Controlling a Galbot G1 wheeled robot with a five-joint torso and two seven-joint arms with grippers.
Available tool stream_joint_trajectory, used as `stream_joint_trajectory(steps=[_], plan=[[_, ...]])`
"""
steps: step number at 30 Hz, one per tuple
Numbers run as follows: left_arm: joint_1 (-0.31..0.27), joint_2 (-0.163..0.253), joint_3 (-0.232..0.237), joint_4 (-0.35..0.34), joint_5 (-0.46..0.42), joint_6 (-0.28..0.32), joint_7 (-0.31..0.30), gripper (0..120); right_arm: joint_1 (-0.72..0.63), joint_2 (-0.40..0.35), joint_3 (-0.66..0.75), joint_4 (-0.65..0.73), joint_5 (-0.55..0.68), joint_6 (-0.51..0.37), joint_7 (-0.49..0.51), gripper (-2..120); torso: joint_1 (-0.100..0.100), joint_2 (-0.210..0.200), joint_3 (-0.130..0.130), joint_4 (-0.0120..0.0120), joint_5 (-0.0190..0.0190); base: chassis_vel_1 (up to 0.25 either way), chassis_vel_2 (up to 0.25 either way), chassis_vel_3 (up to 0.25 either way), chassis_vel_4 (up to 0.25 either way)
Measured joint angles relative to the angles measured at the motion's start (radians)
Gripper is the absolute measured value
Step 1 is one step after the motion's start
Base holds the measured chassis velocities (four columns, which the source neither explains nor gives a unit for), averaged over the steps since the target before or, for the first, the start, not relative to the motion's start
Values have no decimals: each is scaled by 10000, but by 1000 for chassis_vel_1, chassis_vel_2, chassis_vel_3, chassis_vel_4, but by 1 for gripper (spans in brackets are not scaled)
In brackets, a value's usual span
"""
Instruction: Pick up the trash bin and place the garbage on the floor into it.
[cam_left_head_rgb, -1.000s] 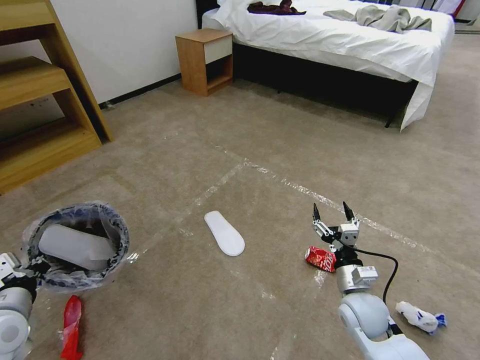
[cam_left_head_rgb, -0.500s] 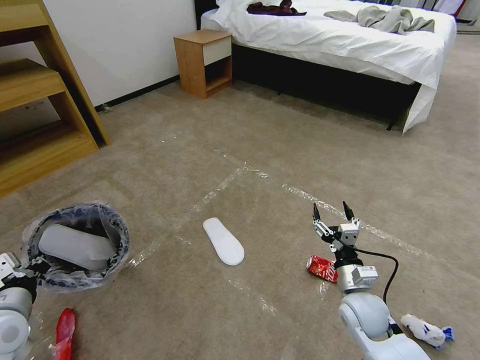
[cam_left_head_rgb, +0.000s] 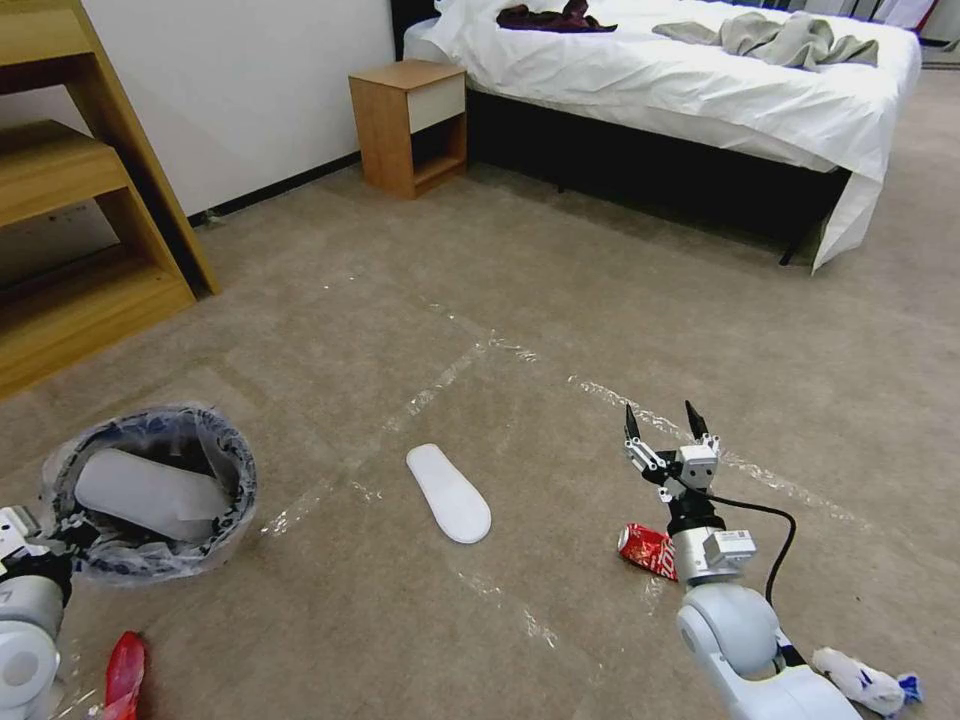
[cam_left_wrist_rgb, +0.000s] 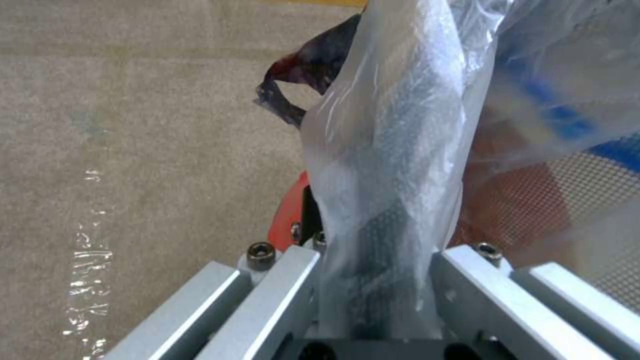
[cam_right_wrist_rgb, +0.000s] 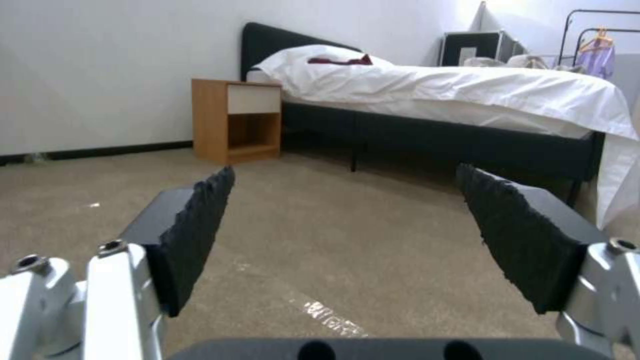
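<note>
Beige carpet floor (cam_left_head_rgb: 560, 290) with strips of shiny clear tape (cam_left_head_rgb: 440, 375) spreads out toward a bed (cam_left_head_rgb: 700, 80) with white sheets and a wooden nightstand (cam_left_head_rgb: 408, 125) at the far wall; a wooden shelf unit (cam_left_head_rgb: 70, 200) stands at the far left.

At the near left, the trash bin (cam_left_head_rgb: 150, 490), lined with a clear bag printed in blue, is held up by the left gripper (cam_left_head_rgb: 40, 545). In the left wrist view the left gripper's (cam_left_wrist_rgb: 373, 280) jaws are clamped on the bin's rim, with bunched liner plastic pressed between them and the mesh wall (cam_left_wrist_rgb: 290, 215) showing just beside. One white slipper (cam_left_head_rgb: 145, 492) already lies inside the bin.

A second white slipper (cam_left_head_rgb: 448, 492) lies flat on the floor near the middle, between the bin and the right arm, apart from both. The right gripper (cam_left_head_rgb: 662, 425) points forward above the floor, its jaws spread wide with nothing between them; in the right wrist view the two black toothed pads (cam_right_wrist_rgb: 200, 220) stand well apart with bare carpet and the bed beyond them. A red drink can (cam_left_head_rgb: 648, 550) lies on its side on the floor just beside the right wrist, partly hidden by it. A crumpled white tissue with blue marks (cam_left_head_rgb: 865, 682) lies by the right arm at the near right, and a red wrapper (cam_left_head_rgb: 124, 675) lies on the floor at the near left, below the bin.
</note>
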Motion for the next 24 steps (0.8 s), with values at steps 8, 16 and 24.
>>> stream_joint_trajectory(steps=[8, 16, 24], plan=[[-46, -3, 70, 4, 13, -18, 29, 0, 14, 81, -2, 2, 27, 56, 4, 92, 0, 0, -1, 0, 0, 0, 0, 0, 0], [-60, -6, 150, 21, 95, -42, 90, 0, -23, 215, 12, 12, -17, 79, 3, 92, 0, 0, -1, 0, 0, 0, 0, 0, 0], [-108, -83, 168, 57, 141, -51, 104, 0, 38, 105, -18, 30, 13, 73, 2, 92, 0, 0, -1, 0, 0, 0, 0, 0, 0]])
